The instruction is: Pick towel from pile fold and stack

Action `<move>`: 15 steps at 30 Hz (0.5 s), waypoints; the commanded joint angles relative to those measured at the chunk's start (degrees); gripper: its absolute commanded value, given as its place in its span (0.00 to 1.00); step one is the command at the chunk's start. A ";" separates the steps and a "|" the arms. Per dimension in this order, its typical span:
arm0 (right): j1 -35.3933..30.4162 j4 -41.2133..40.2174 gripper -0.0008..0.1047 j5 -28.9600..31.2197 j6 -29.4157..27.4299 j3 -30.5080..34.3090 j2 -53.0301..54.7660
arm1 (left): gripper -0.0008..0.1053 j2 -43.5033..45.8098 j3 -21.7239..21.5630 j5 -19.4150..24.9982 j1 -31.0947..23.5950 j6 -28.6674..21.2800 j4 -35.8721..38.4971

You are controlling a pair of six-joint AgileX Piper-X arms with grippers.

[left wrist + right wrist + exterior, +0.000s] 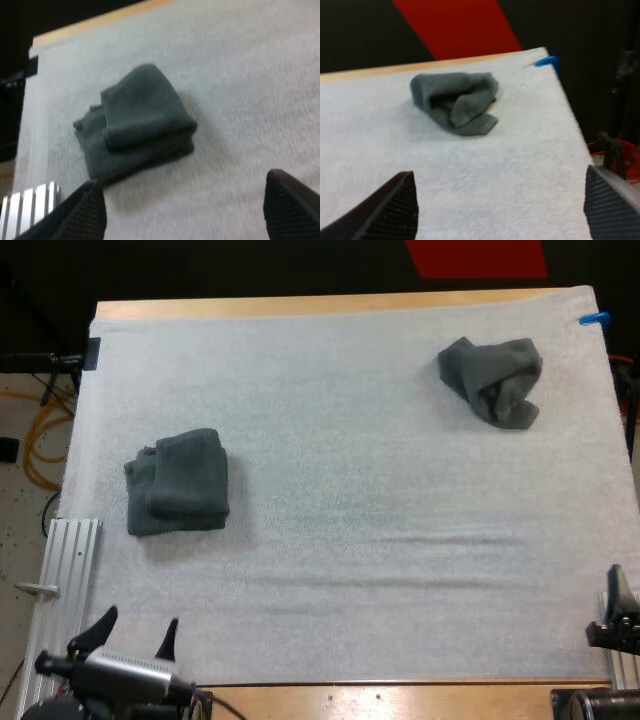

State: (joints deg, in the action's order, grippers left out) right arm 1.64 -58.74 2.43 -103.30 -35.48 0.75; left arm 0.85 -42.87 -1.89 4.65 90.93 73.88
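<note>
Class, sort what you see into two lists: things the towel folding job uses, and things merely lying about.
Job in hand: crumpled towel; folded towel stack; left gripper, open; right gripper, open.

Lying about: metal rail beside the mat; yellow cable on the floor. The white mat and wooden table only serve as the work surface.

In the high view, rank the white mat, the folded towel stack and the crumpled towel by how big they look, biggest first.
1. white mat: by far the largest.
2. folded towel stack and crumpled towel: nearly alike. The stack looks slightly bigger, but it lies nearer the camera, so I won't rank them.
</note>
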 commanded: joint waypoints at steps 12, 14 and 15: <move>-0.19 0.28 0.65 -2.43 -2.05 5.63 2.24 | 0.61 7.85 10.63 -0.41 0.00 5.34 -11.24; -0.19 0.30 0.65 -2.43 -2.05 5.62 2.24 | 0.61 7.85 11.60 -0.41 0.00 5.34 -11.71; -0.19 0.30 0.65 -2.43 -2.05 5.62 2.24 | 0.61 7.76 11.65 -0.48 0.00 5.41 -12.07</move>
State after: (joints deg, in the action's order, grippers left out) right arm 1.64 -58.89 0.00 -104.59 -29.66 0.75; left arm 0.74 -31.03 -1.89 4.65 95.56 63.03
